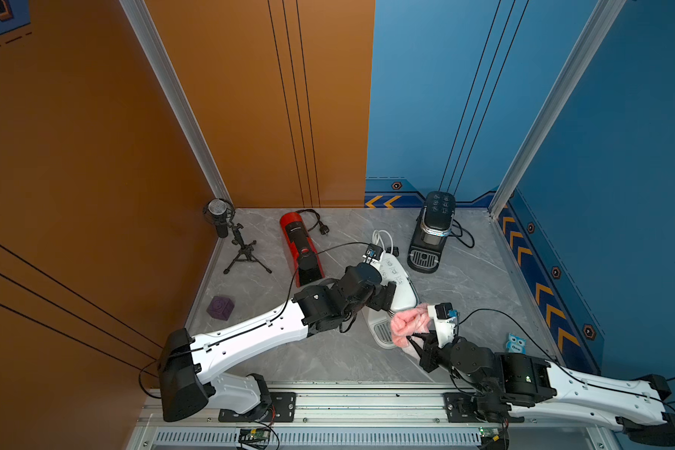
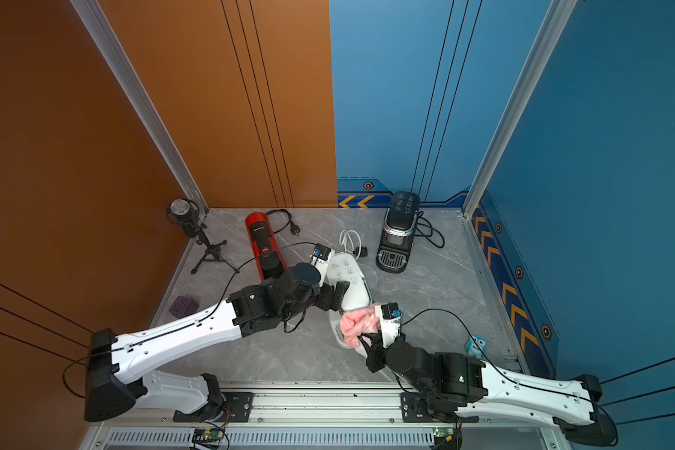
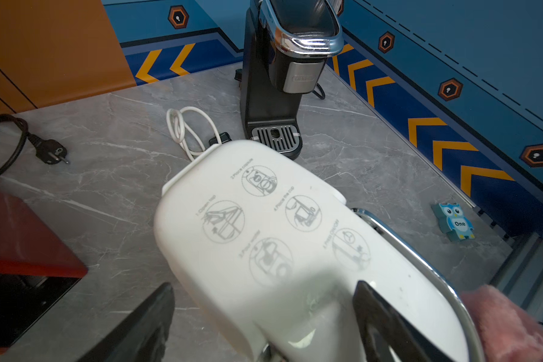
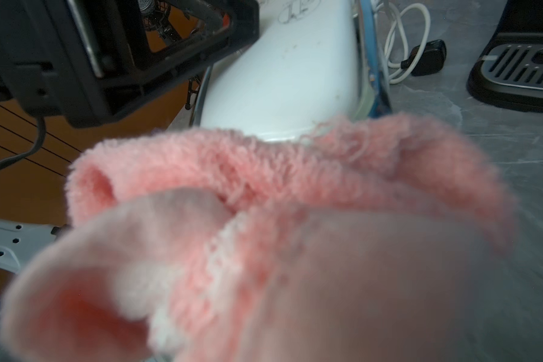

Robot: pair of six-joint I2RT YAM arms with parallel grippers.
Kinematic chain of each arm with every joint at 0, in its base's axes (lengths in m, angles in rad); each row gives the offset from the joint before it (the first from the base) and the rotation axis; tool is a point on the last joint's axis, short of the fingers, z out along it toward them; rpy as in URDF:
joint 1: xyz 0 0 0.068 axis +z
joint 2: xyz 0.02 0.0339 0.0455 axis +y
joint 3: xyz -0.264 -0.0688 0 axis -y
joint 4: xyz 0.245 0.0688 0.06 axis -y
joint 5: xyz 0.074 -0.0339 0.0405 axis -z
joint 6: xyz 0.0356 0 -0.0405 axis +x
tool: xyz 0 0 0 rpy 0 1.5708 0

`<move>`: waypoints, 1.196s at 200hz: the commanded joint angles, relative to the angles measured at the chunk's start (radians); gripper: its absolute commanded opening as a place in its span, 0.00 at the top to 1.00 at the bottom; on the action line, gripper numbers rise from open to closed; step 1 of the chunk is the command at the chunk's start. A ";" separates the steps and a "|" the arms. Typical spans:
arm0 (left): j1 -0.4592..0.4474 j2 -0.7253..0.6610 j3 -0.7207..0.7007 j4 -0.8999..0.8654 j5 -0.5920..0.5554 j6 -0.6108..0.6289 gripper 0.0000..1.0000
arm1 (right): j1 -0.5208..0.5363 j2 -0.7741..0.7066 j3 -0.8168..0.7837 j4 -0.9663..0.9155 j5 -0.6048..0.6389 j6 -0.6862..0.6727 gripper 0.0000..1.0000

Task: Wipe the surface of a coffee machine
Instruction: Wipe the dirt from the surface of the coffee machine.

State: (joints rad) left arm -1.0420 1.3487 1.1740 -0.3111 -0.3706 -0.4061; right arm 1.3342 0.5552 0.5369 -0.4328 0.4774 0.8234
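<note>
I take the white machine (image 1: 400,290) as the one to wipe. It sits between the jaws of the left gripper (image 3: 264,286), which stand wide apart with the fingers (image 3: 383,313) on either flank of its body; I cannot tell whether they press on it. The cloth (image 1: 406,325), pink and bunched, is clamped in the right gripper (image 1: 421,336), whose jaws are together on it. Its leading fold touches the near end of the machine's top, just ahead of those jaws. To wipe well, I judge I should flatten the cloth onto the top and push it away from the right jaws toward the left ones, over the faint specks (image 4: 293,47). I should stop short of the left finger that rests there and press lightly. The body looks glossy and could slide or tip if the left jaws are not bracing it. An orange wall (image 1: 94,136) rises beyond the left jaws and a blue wall (image 1: 620,156) beyond the right. The table (image 1: 328,350) is smooth grey stone-look with open room under both arms. A black machine (image 1: 431,233) stands well past the right jaws and a red machine (image 1: 301,249) sits just outside the left ones. The mic (image 1: 221,218), cord (image 3: 185,131), cube (image 1: 221,307) and owl (image 1: 516,343) lie clear of the stroke.
</note>
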 commanded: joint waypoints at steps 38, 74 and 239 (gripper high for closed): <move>-0.006 0.058 -0.043 -0.057 -0.081 0.027 0.13 | -0.053 -0.071 -0.071 -0.094 0.151 0.202 1.00; -0.007 0.069 -0.063 -0.056 -0.065 0.005 0.12 | -0.069 -0.221 -0.097 -0.228 0.206 0.257 1.00; -0.014 0.104 -0.070 -0.055 -0.037 -0.023 0.18 | -0.169 -0.097 -0.148 -0.018 0.042 0.164 1.00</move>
State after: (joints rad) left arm -1.0428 1.3956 1.1488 -0.1970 -0.4381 -0.4419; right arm 1.3144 0.5327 0.4316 -0.3698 0.5663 0.9119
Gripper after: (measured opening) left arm 0.819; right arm 0.109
